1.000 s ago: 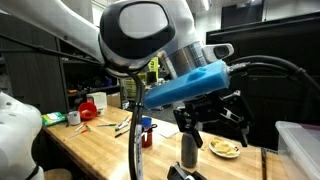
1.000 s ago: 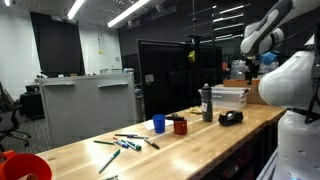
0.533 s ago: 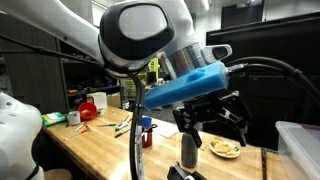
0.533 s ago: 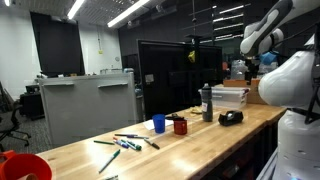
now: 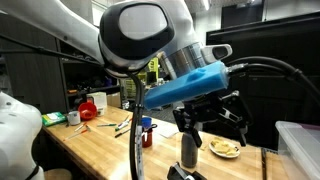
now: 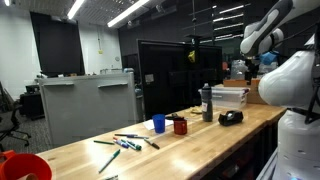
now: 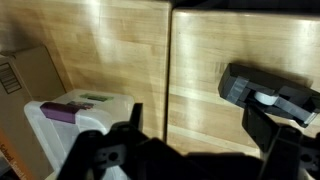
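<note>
My gripper [image 7: 197, 135] hangs open above the wooden table [image 7: 130, 50], with bare wood between its two dark fingers [image 7: 265, 132]. A black tape dispenser [image 7: 270, 92] lies just beyond the right-hand finger, apart from it. In an exterior view the gripper [image 5: 212, 122] fills the foreground under a blue wrist part, high above the table. In an exterior view the arm [image 6: 262, 35] reaches in from the upper right, over the tape dispenser [image 6: 231, 117]. Nothing is held.
A clear plastic bin [image 7: 70, 115] and a cardboard box [image 7: 25, 70] stand left of the gripper. On the table are a metal bottle [image 6: 207, 102], a blue cup [image 6: 158, 124], a dark red cup [image 6: 180, 126], several pens [image 6: 125, 141] and a red bowl [image 6: 25, 165].
</note>
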Available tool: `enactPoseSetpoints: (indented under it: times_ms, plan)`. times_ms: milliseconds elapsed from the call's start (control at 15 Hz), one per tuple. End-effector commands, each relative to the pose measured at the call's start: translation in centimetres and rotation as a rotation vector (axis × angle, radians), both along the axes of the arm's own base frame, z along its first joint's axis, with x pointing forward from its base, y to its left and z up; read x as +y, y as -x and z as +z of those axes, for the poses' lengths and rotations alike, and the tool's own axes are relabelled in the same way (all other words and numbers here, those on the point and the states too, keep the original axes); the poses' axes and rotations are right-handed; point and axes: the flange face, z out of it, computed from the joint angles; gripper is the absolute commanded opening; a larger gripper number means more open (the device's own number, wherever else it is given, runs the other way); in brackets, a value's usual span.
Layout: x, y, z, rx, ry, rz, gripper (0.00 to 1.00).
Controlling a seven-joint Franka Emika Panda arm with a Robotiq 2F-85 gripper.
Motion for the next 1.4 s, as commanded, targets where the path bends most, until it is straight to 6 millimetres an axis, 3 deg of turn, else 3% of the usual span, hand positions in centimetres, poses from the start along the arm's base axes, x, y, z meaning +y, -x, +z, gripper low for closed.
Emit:
enactPoseSetpoints:
  times_ms: [0,533,667,867,1067,1333]
  plan:
    - [0.0,0.0,0.1,0.000,-0.001,0.000,1.00]
    - [0.0,0.0,0.1,0.000,-0.001,0.000,1.00]
    - [0.7,1.2,0.6,-0.042,-0.005,0.027,1.00]
    - [1.9,1.4,1.8,-0.097,-0.043,0.038,1.00]
    - [3.5,1.0,3.6,-0.152,-0.074,0.035,1.00]
    - [6.2,-1.5,5.4,-0.134,-0.105,0.048,1.00]
